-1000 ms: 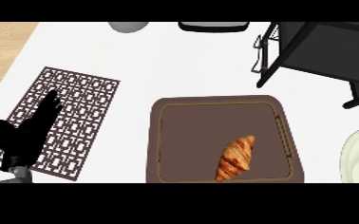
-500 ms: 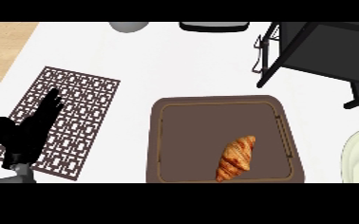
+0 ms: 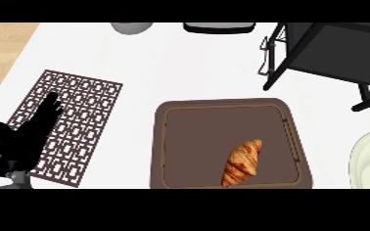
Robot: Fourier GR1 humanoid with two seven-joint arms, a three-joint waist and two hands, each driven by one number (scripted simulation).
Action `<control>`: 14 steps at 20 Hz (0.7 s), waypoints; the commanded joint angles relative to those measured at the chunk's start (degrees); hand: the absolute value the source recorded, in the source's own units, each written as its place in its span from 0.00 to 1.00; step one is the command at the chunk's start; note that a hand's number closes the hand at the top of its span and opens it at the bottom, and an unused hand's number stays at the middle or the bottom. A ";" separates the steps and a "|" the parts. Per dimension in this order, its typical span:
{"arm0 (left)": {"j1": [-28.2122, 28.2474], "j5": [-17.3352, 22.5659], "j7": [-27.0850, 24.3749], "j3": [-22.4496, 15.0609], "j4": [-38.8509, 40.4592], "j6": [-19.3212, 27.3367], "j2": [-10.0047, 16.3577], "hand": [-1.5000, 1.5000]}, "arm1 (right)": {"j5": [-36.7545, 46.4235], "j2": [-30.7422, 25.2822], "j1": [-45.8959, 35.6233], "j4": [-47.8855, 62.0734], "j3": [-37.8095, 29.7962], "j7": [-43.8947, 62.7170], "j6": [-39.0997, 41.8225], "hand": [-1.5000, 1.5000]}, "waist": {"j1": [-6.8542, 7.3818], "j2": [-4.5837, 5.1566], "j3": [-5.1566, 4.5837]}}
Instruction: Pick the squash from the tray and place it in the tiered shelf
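Brown tray [image 3: 209,127] holds a croissant [image 3: 242,162] by its near rim (left hand [image 3: 25,139] straight-fingered, far left).

Lower centre the tray [image 3: 209,132], upper right the shelf [image 3: 318,49], left the mat [image 3: 83,117].
A croissant [image 3: 242,162] lies in the tray's lower right part; the left hand [image 3: 25,139] rests over the mat's lower left edge.

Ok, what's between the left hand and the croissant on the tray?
Head view: past the left hand, the latticed mat, a bare strip of white counter, then the rim and floor of the tray before the croissant.
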 commanded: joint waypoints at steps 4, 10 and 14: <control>-2.36 0.64 1.63 1.30 1.78 -0.21 0.50 0.50 | -8.42 -2.08 -4.35 3.48 -7.25 1.69 5.72 0.00 | -0.38 0.13 0.09; 2.27 -2.89 -4.37 -0.51 1.49 2.06 -2.65 0.50 | -17.18 -3.74 -0.24 -1.07 -14.95 3.08 8.24 0.00 | -1.21 -0.25 0.09; 1.19 -2.06 -3.07 -0.13 2.16 1.46 -2.57 0.50 | -22.60 -7.58 1.42 -5.15 -20.11 6.08 11.04 0.00 | -1.89 -0.36 0.07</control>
